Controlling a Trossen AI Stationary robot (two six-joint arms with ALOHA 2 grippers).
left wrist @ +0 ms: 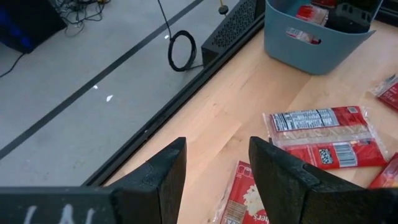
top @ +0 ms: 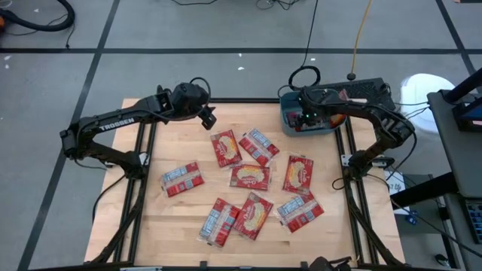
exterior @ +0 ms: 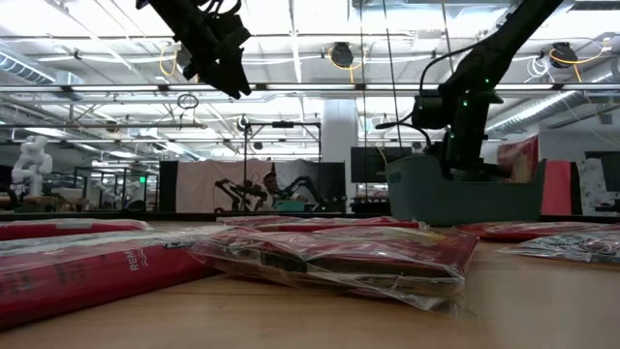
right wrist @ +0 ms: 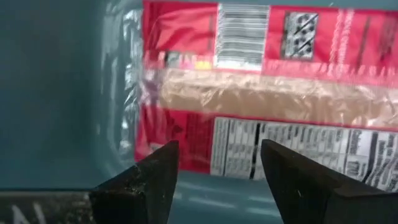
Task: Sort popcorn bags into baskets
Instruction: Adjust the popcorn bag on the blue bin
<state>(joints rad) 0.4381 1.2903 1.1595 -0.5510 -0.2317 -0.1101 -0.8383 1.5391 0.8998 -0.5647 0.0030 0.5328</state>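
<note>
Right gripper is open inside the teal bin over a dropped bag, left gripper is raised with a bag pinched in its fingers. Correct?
Not quite. The left gripper holds nothing: the left wrist view shows its fingers apart with a red packet lying on the table between them. The rest stands: the right gripper is open inside the bin over a bag, and the left is raised above the table.

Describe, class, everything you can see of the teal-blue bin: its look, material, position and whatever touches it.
The bin is teal-blue, seemingly plastic, with a handle slot near the rim and rounded corners. It stands upright on the wooden table at the far right corner, apart from the packets spread across the middle. Red popcorn bags lie inside it, one with its label panels showing. The right gripper, fingers open, reaches down into it, just above a bag; whether it touches the walls is unclear.
</note>
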